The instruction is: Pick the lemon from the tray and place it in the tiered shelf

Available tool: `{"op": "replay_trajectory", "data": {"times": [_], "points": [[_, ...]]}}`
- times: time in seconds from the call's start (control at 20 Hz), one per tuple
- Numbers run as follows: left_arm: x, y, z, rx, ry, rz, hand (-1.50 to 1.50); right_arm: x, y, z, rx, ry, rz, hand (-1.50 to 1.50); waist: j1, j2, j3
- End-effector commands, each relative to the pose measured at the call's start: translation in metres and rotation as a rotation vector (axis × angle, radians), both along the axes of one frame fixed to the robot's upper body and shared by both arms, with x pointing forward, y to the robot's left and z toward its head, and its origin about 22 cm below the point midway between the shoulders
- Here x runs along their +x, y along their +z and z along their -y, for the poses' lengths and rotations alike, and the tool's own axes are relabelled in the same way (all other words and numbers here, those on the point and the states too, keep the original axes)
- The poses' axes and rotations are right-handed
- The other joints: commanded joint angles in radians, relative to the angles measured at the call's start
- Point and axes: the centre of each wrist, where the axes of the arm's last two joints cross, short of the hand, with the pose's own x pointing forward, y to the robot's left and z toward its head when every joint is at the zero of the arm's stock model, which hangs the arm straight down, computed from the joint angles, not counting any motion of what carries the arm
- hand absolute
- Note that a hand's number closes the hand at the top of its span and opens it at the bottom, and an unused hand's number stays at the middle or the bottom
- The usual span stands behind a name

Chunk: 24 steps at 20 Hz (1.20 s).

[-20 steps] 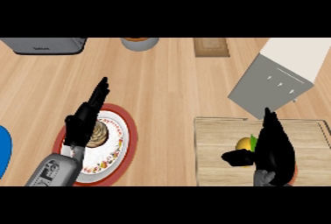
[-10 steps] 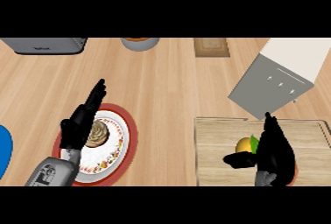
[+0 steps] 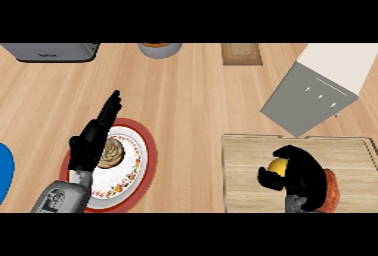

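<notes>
Two black hands are shown above a wooden counter (image 3: 192, 100). On the wooden tray (image 3: 244, 172) at lower right, the lemon (image 3: 278, 165) is enclosed by the curled fingers and thumb of the right hand (image 3: 303, 172), only a yellow patch being visible; a reddish item (image 3: 331, 186) is seen beside it. The grey tiered shelf (image 3: 310, 97) is located just beyond the tray. The left hand (image 3: 94, 137) is held open, fingers straight, over a red-rimmed plate (image 3: 140, 150).

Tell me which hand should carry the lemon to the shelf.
Right. The right hand is already curled over the lemon on the tray, with the shelf just beyond. The left hand rests open over the plate.
</notes>
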Motion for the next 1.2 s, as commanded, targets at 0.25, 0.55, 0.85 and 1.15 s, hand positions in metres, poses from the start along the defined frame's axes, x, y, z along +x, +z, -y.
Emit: {"op": "replay_trajectory", "data": {"times": [0.25,0.55,0.85,1.15], "points": [[-0.001,-0.001,0.01,-0.019,-0.016,-0.014,0.0,0.004,0.008,-0.016,-0.056,-0.011,0.023,1.5,-0.001,0.001,0.002],[0.002,0.002,0.013,-0.02,-0.034,0.003,0.0,-0.041,0.001,-0.02,-0.002,1.009,-0.004,1.5,0.049,-0.007,0.008],[-0.004,-0.009,-0.001,-0.007,0.02,-0.015,0.0,-0.064,0.036,0.025,0.215,1.373,0.185,1.5,-0.03,-0.006,0.007],[-0.004,-0.008,-0.017,-0.013,0.069,-0.012,0.0,-0.074,0.077,0.089,0.417,1.433,0.401,1.5,-0.066,-0.006,0.005]]}}
